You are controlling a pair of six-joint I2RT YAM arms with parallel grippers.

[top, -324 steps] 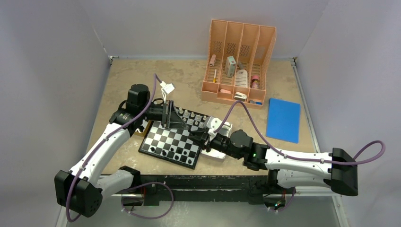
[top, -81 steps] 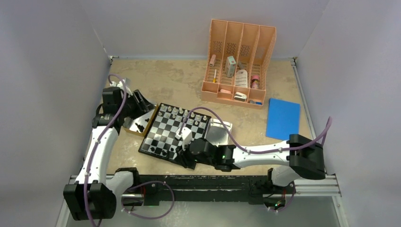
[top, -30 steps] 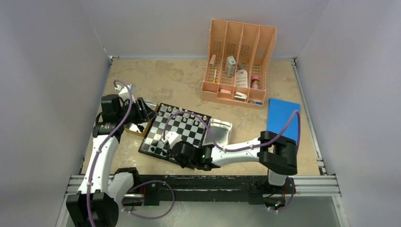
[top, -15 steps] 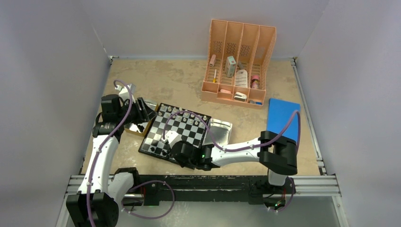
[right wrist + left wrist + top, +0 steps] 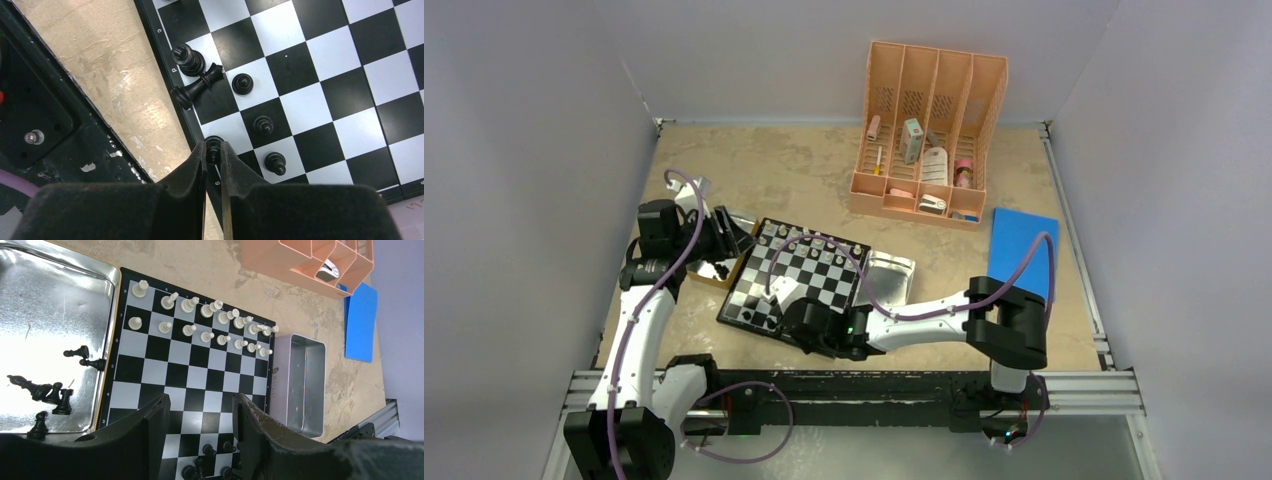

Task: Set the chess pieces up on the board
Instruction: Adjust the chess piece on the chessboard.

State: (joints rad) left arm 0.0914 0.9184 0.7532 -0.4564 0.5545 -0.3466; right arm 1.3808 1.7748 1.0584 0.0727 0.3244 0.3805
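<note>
The board point(image 5: 819, 272) lies in the middle of the table. Silvery-white chess pieces point(image 5: 207, 336) fill its two far rows. Several black pieces point(image 5: 263, 124) stand near the close edge, and one black piece point(image 5: 196, 87) lies on its side. My right gripper point(image 5: 213, 152) is shut on a black chess piece point(image 5: 213, 146) at the board's rim point(image 5: 162, 65); in the top view the right gripper point(image 5: 771, 308) sits at the board's near edge. My left gripper point(image 5: 200, 407) hangs open above the board with nothing between its fingers, beside the silver tray point(image 5: 45, 305).
The silver tray holds several loose black pieces point(image 5: 50, 392). A small open tin point(image 5: 300, 385) lies right of the board. A peach organizer point(image 5: 929, 135) stands at the back and a blue pad point(image 5: 1022, 252) lies to the right.
Over ten seconds, my left arm drew back from the board to the tray side and my right arm swung to the board's near edge. In the last second hardly anything moved.
</note>
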